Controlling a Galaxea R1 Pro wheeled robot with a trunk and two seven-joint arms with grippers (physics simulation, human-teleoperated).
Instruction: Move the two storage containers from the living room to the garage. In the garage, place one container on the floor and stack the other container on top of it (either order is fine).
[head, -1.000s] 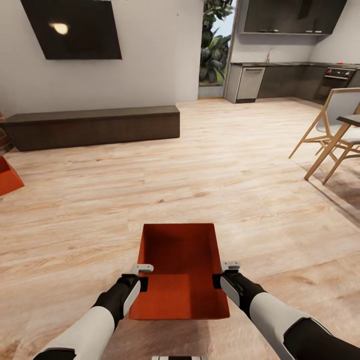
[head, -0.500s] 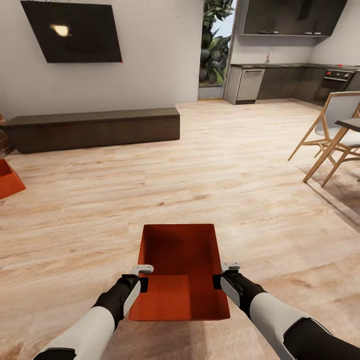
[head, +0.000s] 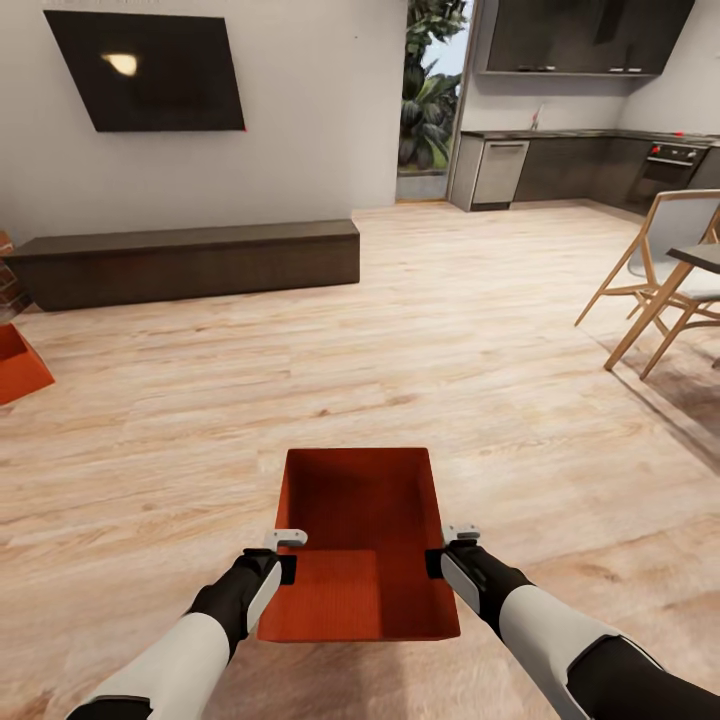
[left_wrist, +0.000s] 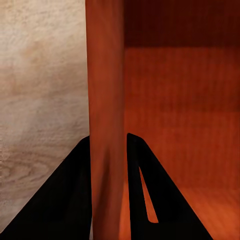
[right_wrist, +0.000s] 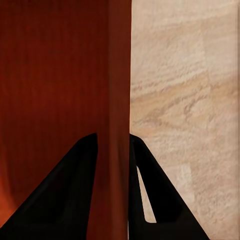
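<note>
I hold one bin (head: 360, 545) low in the centre of the frame, carried out in front of me over the wood floor (head: 480, 350). My left jaws (head: 283, 553) are clamped over its left wall, one finger inside and one outside, as the left wrist view shows (left_wrist: 107, 150); my right jaws (head: 452, 549) pinch the right wall the same way (right_wrist: 114, 150).

Against the pictures of a second ago, the bin sits at the same place between my arms, so the grip is not slipping. What has shifted is the room: the TV (head: 150, 70) and the long bench (head: 190, 260) have slid slightly, and the second bin (head: 18, 365) at the left edge shows a touch more of itself. I judge that my base or head is turning slowly, not that these things moved.

For the task this means the carry is only starting: I am in the living room, the garage is nowhere ahead, and the second bin waits on the floor well apart from me.
</note>
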